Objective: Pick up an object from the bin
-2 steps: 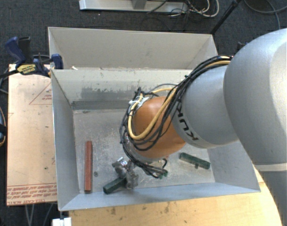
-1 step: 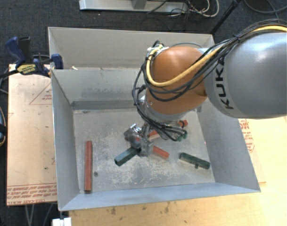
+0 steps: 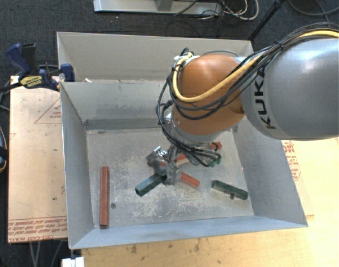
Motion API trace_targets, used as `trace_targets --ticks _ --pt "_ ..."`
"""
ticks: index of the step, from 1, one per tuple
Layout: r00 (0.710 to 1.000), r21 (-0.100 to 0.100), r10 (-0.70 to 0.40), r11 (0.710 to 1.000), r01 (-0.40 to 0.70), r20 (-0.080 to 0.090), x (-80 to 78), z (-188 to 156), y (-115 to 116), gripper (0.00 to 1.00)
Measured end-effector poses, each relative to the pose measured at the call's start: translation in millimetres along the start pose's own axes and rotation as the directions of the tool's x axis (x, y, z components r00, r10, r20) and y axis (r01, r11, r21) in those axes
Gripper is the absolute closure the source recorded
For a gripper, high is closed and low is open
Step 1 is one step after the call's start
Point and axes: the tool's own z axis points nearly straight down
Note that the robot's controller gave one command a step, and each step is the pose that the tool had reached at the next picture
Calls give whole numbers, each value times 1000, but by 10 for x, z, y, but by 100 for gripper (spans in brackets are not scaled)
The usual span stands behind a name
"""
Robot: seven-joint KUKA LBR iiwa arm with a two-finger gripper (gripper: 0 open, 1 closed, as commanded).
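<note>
Mid bin (image 3: 74,160), the arm (image 3: 303,88) points down, tool (image 3: 168,169) at a green bar (image 3: 148,186), its grip hidden

Grey KUKA arm (image 3: 303,88), orange wrist cover (image 3: 209,88)

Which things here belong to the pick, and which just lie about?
In the job: pincer; dark green bar right beside it; bin.
Lying about: brown stick, left; red piece; green strip, right.
</note>
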Motion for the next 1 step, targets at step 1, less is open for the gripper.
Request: trace_targets --ticks 1 --pt "1000 -1 -10 1000 10 -4 66 -281 112 100"
